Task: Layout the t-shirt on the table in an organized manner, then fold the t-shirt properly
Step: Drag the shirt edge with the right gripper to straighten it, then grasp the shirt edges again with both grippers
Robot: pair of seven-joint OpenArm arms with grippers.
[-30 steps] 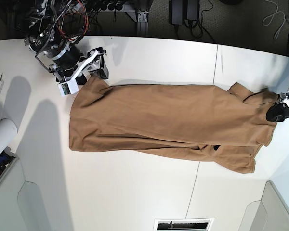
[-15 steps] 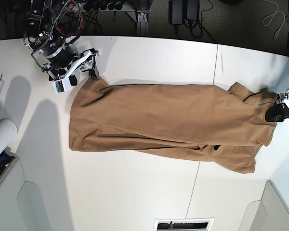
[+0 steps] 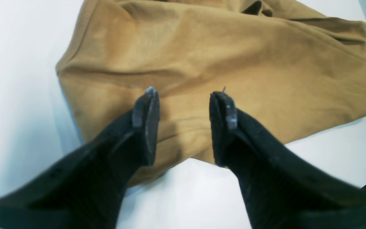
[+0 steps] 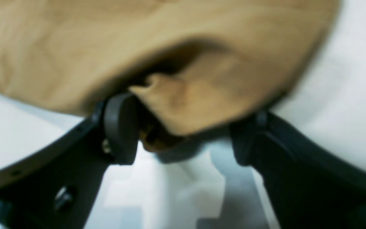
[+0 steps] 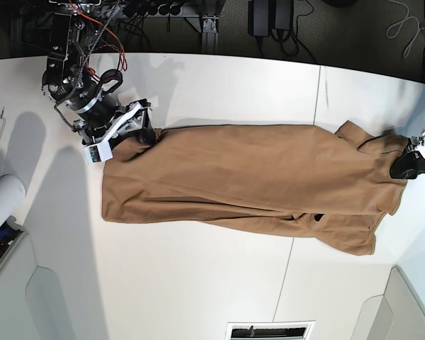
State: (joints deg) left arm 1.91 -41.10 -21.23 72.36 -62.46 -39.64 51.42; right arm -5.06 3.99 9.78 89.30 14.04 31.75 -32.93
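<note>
While our left gripper [image 3: 183,105] hovered unclenched over one end of the t-shirt [image 5: 248,177], stretched long across the surface [image 5: 198,283], our right gripper [image 4: 183,136] straddled a far corner fold, wide, not pinching; we judged both should clamp cleanly before lifting.

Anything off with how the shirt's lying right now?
Yes. The t-shirt is stretched long across the table, but its lower layer pokes out unevenly along the near edge, and the corner by the right gripper is bunched into a lump.
</note>
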